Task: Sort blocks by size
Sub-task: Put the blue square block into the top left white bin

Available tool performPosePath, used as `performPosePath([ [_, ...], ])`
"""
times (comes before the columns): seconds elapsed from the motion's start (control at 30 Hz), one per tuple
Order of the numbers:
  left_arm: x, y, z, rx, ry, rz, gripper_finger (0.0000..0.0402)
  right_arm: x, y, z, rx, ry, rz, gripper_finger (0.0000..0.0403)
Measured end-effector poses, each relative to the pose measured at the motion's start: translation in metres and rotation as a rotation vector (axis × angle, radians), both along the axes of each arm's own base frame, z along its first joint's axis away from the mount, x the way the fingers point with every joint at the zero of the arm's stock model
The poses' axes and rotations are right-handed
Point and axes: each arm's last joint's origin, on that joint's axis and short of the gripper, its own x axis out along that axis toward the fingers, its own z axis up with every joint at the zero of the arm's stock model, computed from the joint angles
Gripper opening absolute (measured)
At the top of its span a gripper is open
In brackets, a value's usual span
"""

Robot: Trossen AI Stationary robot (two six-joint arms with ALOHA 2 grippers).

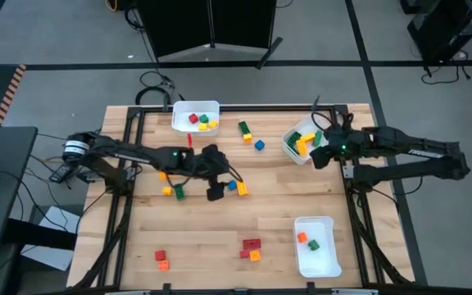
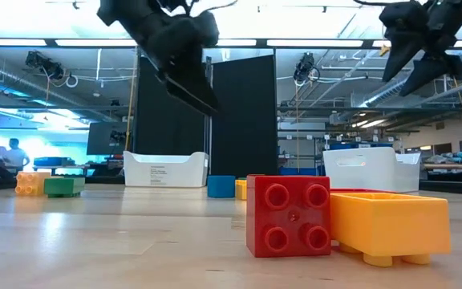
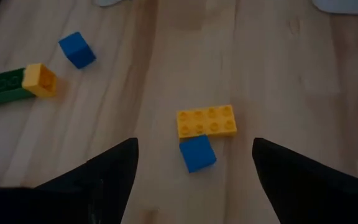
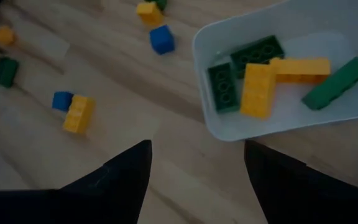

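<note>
Left wrist view: left end effector point(image 3: 194, 180) open, empty.

Robotics lab, exposed ceiling pipes point(image 2: 351, 76), strip lights, dark partition panel point(image 2: 243, 120), floor cables

1. The overhead view is evenly lit; the wooden table point(image 1: 220, 229) shows only soft shadows.
2. At table height, ceiling light strips glare; the red block point(image 2: 289, 215) is sharp; the arms are dark silhouettes.
3. Both wrist views are dim, soft; fingers point(image 3: 104, 180) blurred black.
</note>
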Motion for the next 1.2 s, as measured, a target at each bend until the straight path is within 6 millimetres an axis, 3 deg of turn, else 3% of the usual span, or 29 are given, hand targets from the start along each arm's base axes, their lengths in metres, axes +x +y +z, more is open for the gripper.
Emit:
performPosePath([
  [0.23, 0.026, 0.007, -0.019, -0.112, 0.035, 0.148, 0.0323, 0.001, 0.011, 0.0, 0.012, 0.003, 0.073, 0.0266],
  [0.6, 0.052, 0.001, -0.063, -0.103, 0.174, 0.176, 0.0323, 0.002, 0.025, -0.001, 0.016, -0.003, 0.139, 0.0266],
  [0.83, 0.05, 0.002, -0.075, -0.113, 0.285, 0.169, 0.0321, 0.001, 0.031, -0.001, 0.004, -0.009, 0.151, 0.0269],
  [1.2, 0.055, 0.004, -0.073, -0.106, 0.238, 0.148, 0.0303, 0.001, 0.031, 0.0, -0.011, -0.01, 0.148, 0.0267],
])
